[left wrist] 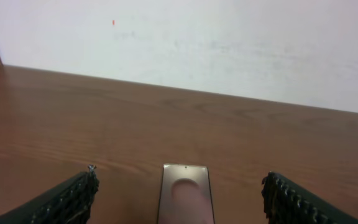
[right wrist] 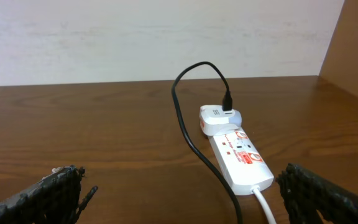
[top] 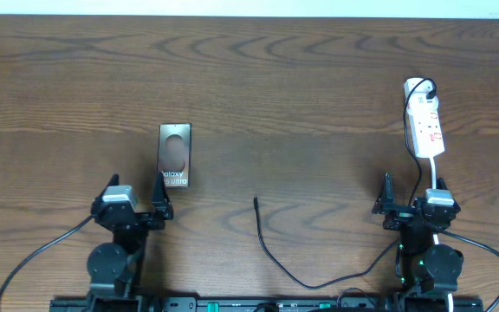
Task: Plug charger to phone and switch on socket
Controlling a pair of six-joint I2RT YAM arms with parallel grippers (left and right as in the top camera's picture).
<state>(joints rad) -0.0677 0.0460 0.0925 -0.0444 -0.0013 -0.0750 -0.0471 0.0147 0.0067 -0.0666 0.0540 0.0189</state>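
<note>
Folded low at the surface (top: 301, 87) edge, the left end effector (top: 139, 194) and right end effector (top: 414, 198) were spread wide.

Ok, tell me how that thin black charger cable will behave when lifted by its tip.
Likely floppy: the thin black charger cable lies in loose curves on the wooden table, so it should droop. Probably light; its slack would trail behind.

On the phone (top: 175, 143), at its end nearest the left gripper (top: 139, 195) fingertips, white lettering reads "Galaxy S25 Ultra"
</note>
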